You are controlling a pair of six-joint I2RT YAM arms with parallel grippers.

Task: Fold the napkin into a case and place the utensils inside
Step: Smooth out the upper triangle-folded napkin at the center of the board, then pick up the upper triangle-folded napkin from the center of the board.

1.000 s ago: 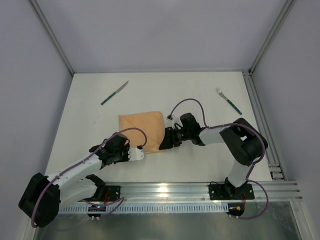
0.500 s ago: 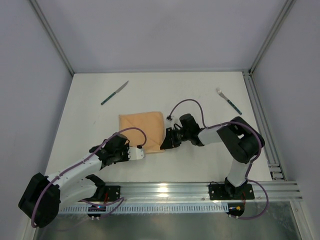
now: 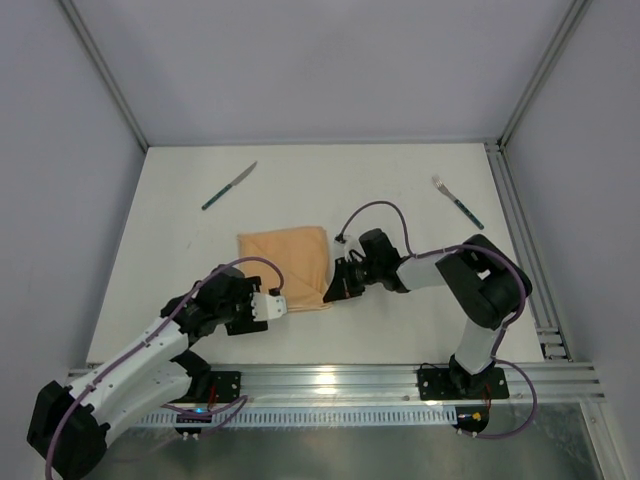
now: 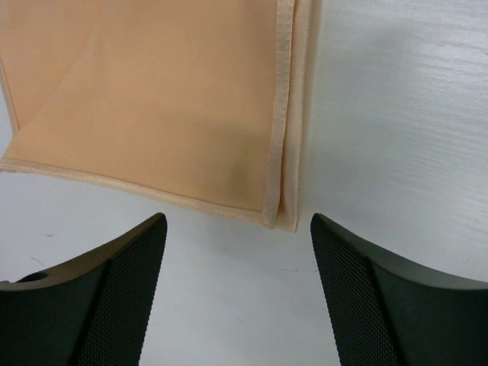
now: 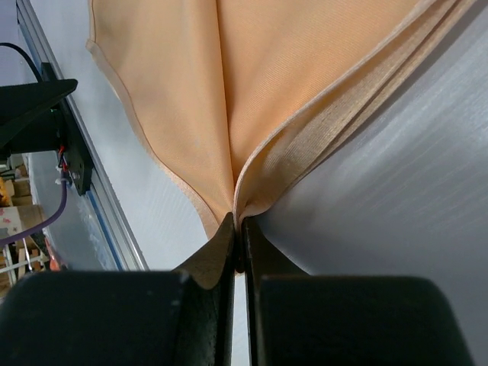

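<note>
White flat table (image 3: 390, 180): bearing everything listed here, with an aluminium rail (image 3: 400, 380) running along its near edge.

Right arm (image 3: 480, 290): rising from its base on the rail, elbow bent out toward the right side, forearm reaching leftward and low over the surface; right gripper (image 5: 239, 229) is pinching the near right corner of the cloth, black fingers (image 5: 210, 259) pressed together on several hemmed layers down at the table surface.

Left arm (image 3: 140, 350): stretching from the near left corner diagonally up and to the right, lying low; left gripper (image 4: 236, 229) is hovering just short of the cloth's near edge, jaws spread wide and holding nothing, the near corner of the cloth lying between the two textured fingertips (image 4: 126, 290).

Peach-orange, thin, faintly shiny cloth napkin (image 3: 285, 262): lying folded into a rough square near the middle of the table, flat except at the pinched corner.

Slim knife (image 3: 229, 186) with dark green handle and silver blade: lying on bare table at the far left, well apart from the napkin.

Small fork (image 3: 457, 202) with dark green handle and silver tines: lying on bare table at the far right, well apart from the napkin.
</note>
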